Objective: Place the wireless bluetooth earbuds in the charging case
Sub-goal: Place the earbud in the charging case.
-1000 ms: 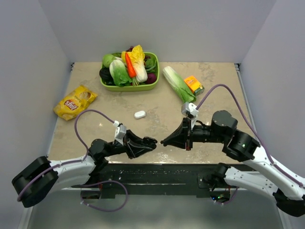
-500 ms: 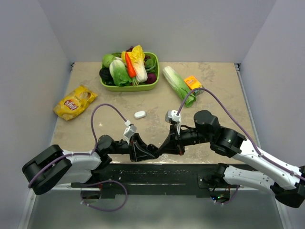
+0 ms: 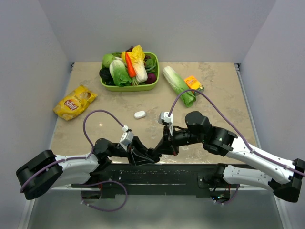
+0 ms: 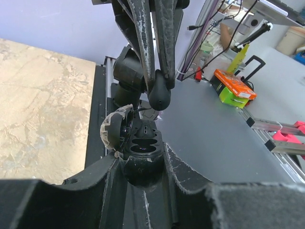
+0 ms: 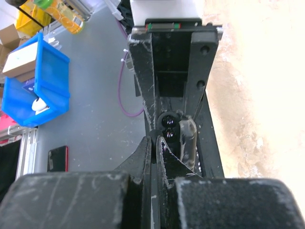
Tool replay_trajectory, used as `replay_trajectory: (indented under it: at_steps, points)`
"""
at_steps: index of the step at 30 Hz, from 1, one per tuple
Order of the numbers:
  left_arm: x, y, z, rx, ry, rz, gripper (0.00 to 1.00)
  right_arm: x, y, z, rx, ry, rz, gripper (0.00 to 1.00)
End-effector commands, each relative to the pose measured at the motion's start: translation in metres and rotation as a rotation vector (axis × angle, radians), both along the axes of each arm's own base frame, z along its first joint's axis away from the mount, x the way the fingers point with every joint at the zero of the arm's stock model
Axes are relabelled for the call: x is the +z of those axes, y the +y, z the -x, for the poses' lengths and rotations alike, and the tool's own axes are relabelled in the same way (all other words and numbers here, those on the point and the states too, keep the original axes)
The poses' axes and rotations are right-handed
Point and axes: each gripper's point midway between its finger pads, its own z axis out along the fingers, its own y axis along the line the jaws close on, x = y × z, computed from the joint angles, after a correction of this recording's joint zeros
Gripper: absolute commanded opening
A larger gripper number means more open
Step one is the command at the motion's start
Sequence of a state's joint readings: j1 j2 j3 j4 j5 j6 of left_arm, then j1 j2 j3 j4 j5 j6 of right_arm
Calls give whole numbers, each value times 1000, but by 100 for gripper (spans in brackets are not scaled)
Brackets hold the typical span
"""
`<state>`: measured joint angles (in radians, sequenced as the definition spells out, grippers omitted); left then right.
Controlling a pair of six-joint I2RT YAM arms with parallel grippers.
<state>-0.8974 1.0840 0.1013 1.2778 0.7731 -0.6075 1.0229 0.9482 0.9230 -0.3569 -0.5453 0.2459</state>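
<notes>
My left gripper [image 4: 141, 160] is shut on a black charging case [image 4: 142, 143], held with its clear lid [image 4: 113, 129] swung open; its two wells look empty. My right gripper [image 5: 155, 141] is shut on a tiny black earbud [image 5: 157, 135], which also shows in the left wrist view [image 4: 159, 94], just above the case's open mouth and slightly apart from it. The case also shows in the right wrist view [image 5: 168, 126]. In the top view the two grippers [image 3: 145, 155] [image 3: 160, 147] meet tip to tip over the table's near edge. No other earbud is visible.
A small white oval object [image 3: 139, 114] lies mid-table. A green basket [image 3: 127, 87] of vegetables stands at the back. A bok choy [image 3: 178, 85] and an orange carton [image 3: 193, 84] lie to its right. A yellow chip bag [image 3: 75, 101] lies at the left.
Both grippers have closed in on each other. The right arm swung left and down toward the near edge, bringing the earbud right over the case in the left gripper.
</notes>
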Motion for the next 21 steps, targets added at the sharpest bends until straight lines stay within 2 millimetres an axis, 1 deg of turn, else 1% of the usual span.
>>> replay_trajectory:
  at_steps: [1, 4, 8, 13, 16, 21]
  points:
    - [69, 10, 10, 10, -291, 291, 0, 11, 9, -1, 0, -34, -52, 0]
    - [70, 9, 11, 9, -292, 292, 0, 7, 12, 1, 6, -32, -40, 0]
    - [72, 9, 10, 12, -297, 296, 0, -5, 14, 1, -1, -22, -13, 0]
    - [75, 8, 10, 17, -303, 297, 0, -11, 14, 0, -19, -21, 2, 0]
    - [76, 8, 10, 21, -304, 299, 0, -14, 14, -1, -33, -20, 8, 0]
    - [76, 7, 10, 25, -305, 298, 0, -13, 17, -4, -48, -25, -4, 0]
